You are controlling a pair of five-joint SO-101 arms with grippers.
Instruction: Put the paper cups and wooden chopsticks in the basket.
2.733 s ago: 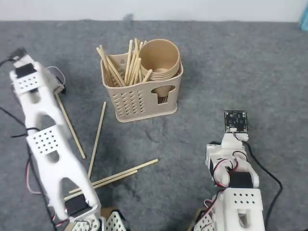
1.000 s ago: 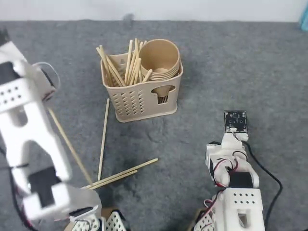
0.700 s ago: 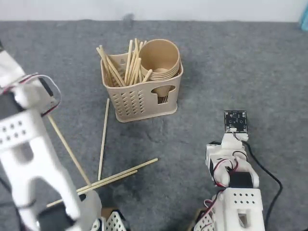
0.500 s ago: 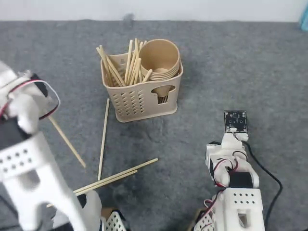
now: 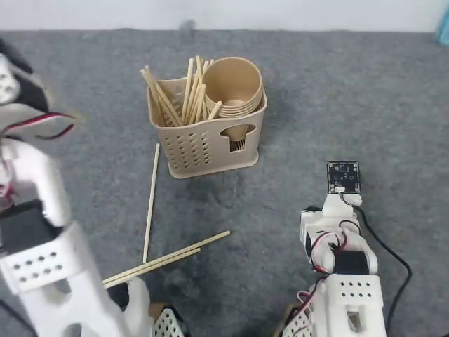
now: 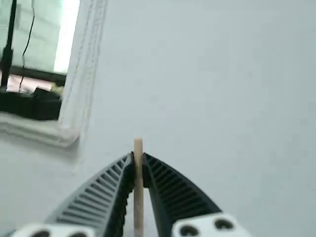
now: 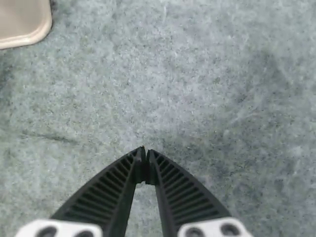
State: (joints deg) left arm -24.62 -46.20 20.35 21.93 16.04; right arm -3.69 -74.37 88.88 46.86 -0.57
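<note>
Pinching a single chopstick (image 6: 138, 207), the left gripper (image 6: 138, 157) has both jaws pressed onto the wood, and the stick tip pokes out just past the fingertips. The stick's long axis runs straight along the gripper's own line. Behind it there's only wall (image 6: 222, 74) and a window frame (image 6: 79, 89), so I'd say the gripper is aimed out over the table, not down at it.

The left arm (image 5: 38, 253) sits at the left edge of the high view. The basket (image 5: 210, 144) lies off toward the middle of the carpet (image 5: 337, 91), on the far side. My read: the stick has to be swung across to the basket and tipped tip-down to drop in.

In the basket, stacked paper cups (image 5: 233, 84) fill the half away from the left arm. A bundle of upright sticks (image 5: 175, 95) fills the near half, so that's the likely slot.

Not done yet. One loose chopstick (image 5: 150, 203) lies just beside the basket, pointing roughly at it. A loose pair (image 5: 168, 258) lies slanted further toward the arm bases. All three are on the left arm's side.

The right gripper (image 7: 145, 163) has its jaws pressed together on nothing, low over bare carpet, well apart from the sticks.

Writing: none legible. The small dark board (image 5: 343, 177) on the right arm (image 5: 344, 281) has marks too small to read.
</note>
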